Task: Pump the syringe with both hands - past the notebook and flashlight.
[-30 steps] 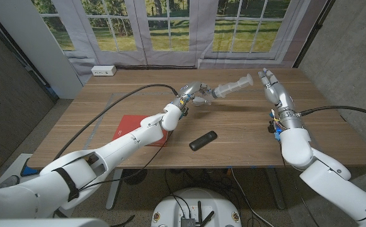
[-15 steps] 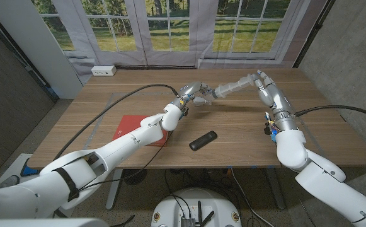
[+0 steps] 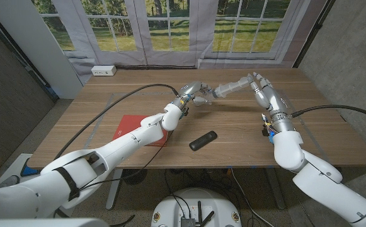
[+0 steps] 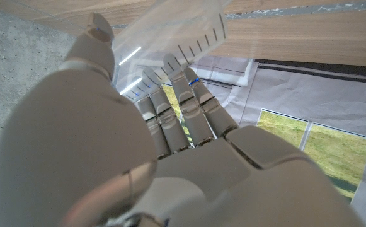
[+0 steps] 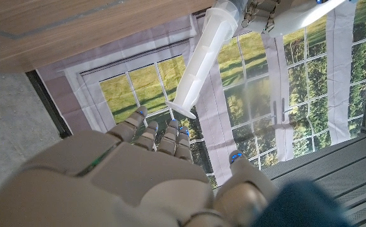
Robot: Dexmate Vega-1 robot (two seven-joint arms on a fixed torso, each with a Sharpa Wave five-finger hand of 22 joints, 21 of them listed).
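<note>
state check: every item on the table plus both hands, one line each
syringe: lifted off the table, plunger drawn out toward the right hand
left hand: grips the syringe barrel
right hand: at the plunger end, fingertips at the flange; contact unclear
notebook: red, closed, flat on the table under the left arm
flashlight: black, lying on its side, untouched
table: wooden, bears notebook and flashlight

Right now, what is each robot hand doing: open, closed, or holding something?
Left robot hand: holding the syringe by its barrel.
Right robot hand: open, fingertips at the syringe's plunger end, not gripping it.
</note>
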